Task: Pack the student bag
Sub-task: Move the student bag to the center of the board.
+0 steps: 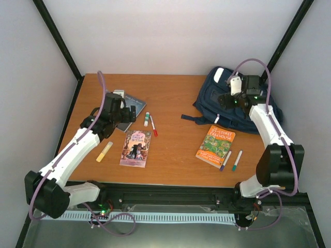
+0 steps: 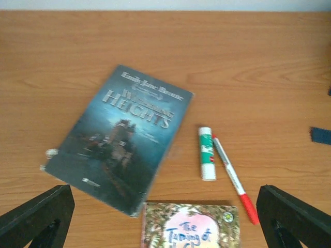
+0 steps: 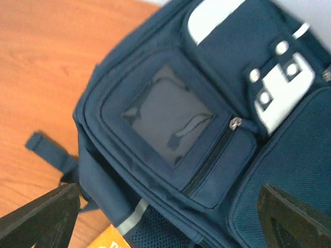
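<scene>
Bag (image 1: 211, 106) lies front-up at the far right of the worktop (image 1: 176, 98), its front pocket zip closed. Right fingers (image 3: 41, 219) are spread wide above the bag, holding nothing. Orange book (image 1: 216, 146) and two pens (image 1: 225, 160) lie just nearside of the bag. Well left of the bag, left fingers (image 2: 39, 217) are wide apart and empty above a dark book (image 2: 121, 137), glue stick (image 2: 207, 153), red pen (image 2: 232, 178) and pink book (image 1: 135, 148). Yellow highlighter (image 1: 104, 151) lies farthest from the bag.
</scene>
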You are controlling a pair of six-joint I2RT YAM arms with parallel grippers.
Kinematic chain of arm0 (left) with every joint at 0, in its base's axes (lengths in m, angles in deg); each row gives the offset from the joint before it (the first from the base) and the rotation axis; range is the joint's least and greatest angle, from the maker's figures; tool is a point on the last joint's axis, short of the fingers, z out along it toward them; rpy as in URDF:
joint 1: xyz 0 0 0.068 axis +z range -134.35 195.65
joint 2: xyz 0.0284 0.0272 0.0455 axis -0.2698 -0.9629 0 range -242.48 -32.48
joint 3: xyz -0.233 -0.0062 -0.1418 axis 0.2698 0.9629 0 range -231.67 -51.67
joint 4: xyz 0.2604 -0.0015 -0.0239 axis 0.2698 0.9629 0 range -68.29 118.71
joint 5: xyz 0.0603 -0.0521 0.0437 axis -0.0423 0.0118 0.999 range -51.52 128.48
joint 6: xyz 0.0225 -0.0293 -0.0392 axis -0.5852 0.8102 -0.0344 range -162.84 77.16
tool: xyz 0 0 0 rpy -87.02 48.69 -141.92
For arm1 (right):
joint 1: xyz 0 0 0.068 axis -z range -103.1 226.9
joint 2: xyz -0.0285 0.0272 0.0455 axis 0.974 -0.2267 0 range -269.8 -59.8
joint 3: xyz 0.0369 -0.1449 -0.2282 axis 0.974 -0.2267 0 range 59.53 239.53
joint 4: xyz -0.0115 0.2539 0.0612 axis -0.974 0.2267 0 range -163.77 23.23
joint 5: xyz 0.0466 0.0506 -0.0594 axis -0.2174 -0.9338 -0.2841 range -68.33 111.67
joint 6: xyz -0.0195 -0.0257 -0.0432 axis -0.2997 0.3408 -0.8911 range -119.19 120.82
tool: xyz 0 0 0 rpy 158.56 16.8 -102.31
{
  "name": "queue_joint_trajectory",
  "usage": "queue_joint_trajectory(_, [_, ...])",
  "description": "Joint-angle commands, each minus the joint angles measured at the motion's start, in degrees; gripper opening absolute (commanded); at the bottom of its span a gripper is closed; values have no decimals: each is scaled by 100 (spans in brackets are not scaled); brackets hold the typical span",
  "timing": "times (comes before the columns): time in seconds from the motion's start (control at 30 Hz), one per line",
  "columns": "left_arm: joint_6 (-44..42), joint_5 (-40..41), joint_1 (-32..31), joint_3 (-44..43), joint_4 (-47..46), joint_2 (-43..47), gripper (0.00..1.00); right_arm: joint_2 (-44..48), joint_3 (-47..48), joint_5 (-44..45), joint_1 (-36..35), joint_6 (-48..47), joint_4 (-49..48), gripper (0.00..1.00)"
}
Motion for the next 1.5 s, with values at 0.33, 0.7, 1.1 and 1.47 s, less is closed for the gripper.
queue_joint_trajectory(0.33, [1502, -2353, -1073, -94, -587, -1622, 98, -1390, 129, 42, 172, -1572, 739, 75])
queue_joint_trajectory(0.7, [1355, -2956, -2121, -179, -871, -2490, 98, -1528, -114, 728, 387, -2868, 1142, 73])
queue_joint_trajectory(1.1, [1226, -2917, -2213, 1, -923, -2488, 92, -921, -717, 725, 1282, -4205, 1836, 65])
queue_joint_trajectory(1.47, [1252, -2853, -2213, 123, -790, -2367, 100, -1444, -503, 454, 1431, -4443, 1786, 60])
